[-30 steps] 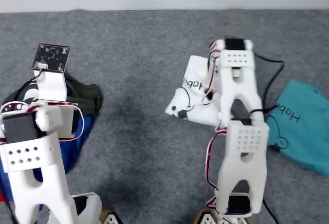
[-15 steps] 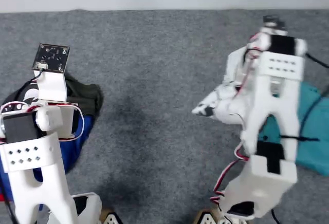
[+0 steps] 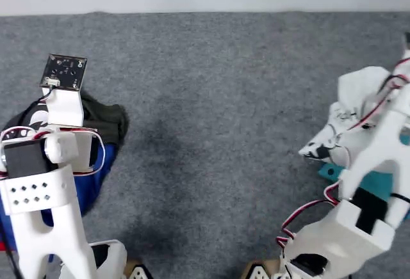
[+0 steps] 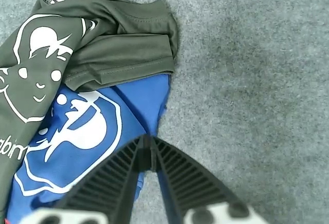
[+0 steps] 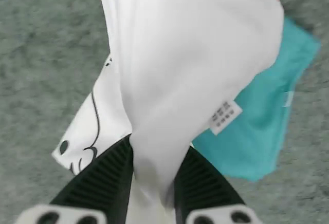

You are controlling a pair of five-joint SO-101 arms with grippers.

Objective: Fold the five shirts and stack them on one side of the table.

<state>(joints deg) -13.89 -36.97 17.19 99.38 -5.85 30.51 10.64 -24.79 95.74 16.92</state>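
Right tool (image 5: 157,151), clamped on the white fabric shirt with black print (image 5: 190,54), has swung it over the teal shirt (image 5: 257,131), so stacking looks underway, while left tool (image 4: 149,147) sits pinched together, empty.

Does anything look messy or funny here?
Yes. The white shirt is folded but bunched up where it's pinched in the right claw, hanging over the teal shirt. On the other side, the green shirt lies rumpled and crooked on the blue shirt.
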